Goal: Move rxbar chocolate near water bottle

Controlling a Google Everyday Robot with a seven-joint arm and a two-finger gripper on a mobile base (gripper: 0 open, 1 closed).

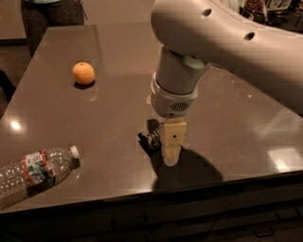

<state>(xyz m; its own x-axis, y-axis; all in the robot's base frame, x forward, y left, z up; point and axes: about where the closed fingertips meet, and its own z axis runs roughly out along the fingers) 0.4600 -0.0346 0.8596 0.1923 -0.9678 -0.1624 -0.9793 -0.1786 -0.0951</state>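
Note:
The rxbar chocolate (151,140) lies on the dark table, a little in front of the middle; only its left end, black with a silvery patch, shows. My gripper (171,153) points straight down and stands over the bar's right part, hiding most of it, with its tip a little above the table. The water bottle (34,172) lies on its side at the front left corner, white cap pointing right, well to the left of the bar and the gripper.
A round orange (83,73) sits at the back left of the table (236,118). A person's legs (47,14) stand behind the far left corner. The table's front edge runs just below the gripper. Objects lie at the far right back.

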